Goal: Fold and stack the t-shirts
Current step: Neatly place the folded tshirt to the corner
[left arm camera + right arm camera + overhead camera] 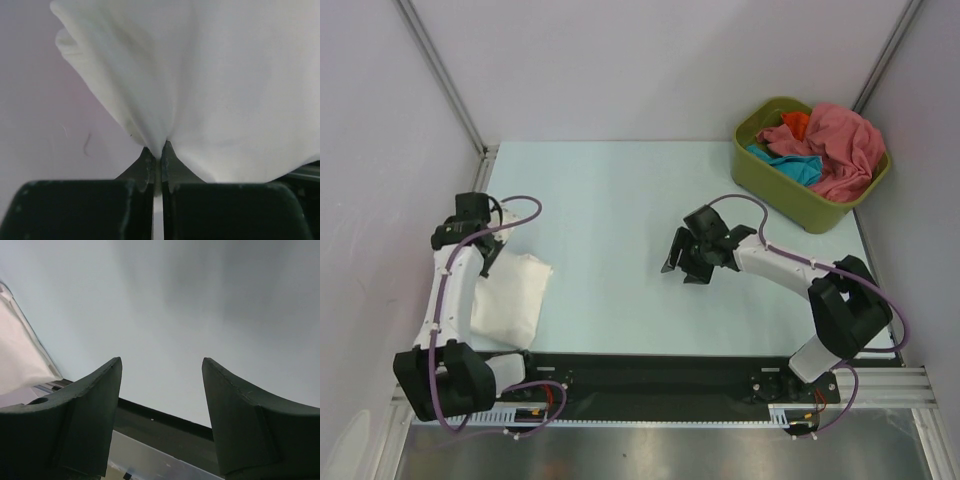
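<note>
A white t-shirt [510, 298] lies folded at the table's left near edge. My left gripper [490, 258] is shut on its far edge; in the left wrist view the white cloth [220, 90] fans out from the pinched fingertips [160, 150]. My right gripper [682, 262] is open and empty over the middle of the table, with only bare table between its fingers [95, 405]. Rose-red [840, 145], teal [795, 166] and orange [797, 121] t-shirts lie crumpled in the tub.
An olive-green plastic tub [790, 195] stands at the far right corner. White walls close the left, back and right sides. A black base rail [650, 375] runs along the near edge. In the right wrist view the white shirt [17, 360] shows at the left.
</note>
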Action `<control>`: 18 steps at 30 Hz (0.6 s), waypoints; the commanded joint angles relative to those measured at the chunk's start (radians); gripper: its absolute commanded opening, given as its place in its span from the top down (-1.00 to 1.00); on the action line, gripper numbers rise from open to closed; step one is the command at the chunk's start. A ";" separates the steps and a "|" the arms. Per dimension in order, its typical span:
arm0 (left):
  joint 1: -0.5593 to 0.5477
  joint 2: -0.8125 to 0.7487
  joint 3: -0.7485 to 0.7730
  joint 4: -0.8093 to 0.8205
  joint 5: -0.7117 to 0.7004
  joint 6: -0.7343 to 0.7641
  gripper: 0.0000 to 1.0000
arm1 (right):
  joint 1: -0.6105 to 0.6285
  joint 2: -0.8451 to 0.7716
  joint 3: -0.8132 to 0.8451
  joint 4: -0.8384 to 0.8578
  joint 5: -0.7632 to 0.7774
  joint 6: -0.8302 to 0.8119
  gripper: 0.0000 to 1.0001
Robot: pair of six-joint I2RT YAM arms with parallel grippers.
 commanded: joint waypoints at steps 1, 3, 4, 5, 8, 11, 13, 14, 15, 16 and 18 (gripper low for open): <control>0.073 -0.039 -0.025 0.137 -0.094 0.089 1.00 | -0.014 -0.049 -0.003 -0.016 0.021 -0.030 -0.40; 0.110 -0.036 -0.057 0.194 -0.077 0.098 0.99 | -0.021 -0.052 -0.001 -0.019 0.021 -0.038 -0.40; 0.148 -0.030 -0.086 0.214 -0.071 0.106 0.99 | -0.023 -0.055 0.000 -0.022 0.021 -0.039 -0.40; 0.167 -0.021 -0.100 0.257 -0.074 0.109 0.99 | -0.026 -0.057 0.000 -0.026 0.019 -0.042 -0.40; 0.248 -0.008 -0.124 0.320 -0.020 0.112 0.99 | -0.037 -0.064 -0.001 -0.030 0.021 -0.053 -0.40; 0.328 0.016 -0.117 0.366 0.069 0.090 0.99 | -0.047 -0.058 0.003 -0.035 0.010 -0.061 -0.40; 0.386 0.031 -0.106 0.380 0.119 0.072 1.00 | -0.050 -0.049 0.013 -0.039 0.004 -0.065 -0.40; 0.404 0.034 -0.099 0.396 0.164 0.064 0.99 | -0.052 -0.046 0.017 -0.038 0.005 -0.067 -0.40; 0.435 0.038 -0.097 0.409 0.179 0.063 0.99 | -0.052 -0.043 0.025 -0.042 0.005 -0.067 -0.40; 0.450 0.039 -0.103 0.423 0.193 0.057 0.99 | -0.052 -0.040 0.028 -0.044 0.004 -0.069 -0.40; 0.473 0.045 -0.112 0.461 0.219 0.064 0.99 | -0.052 -0.031 0.035 -0.044 0.005 -0.072 -0.40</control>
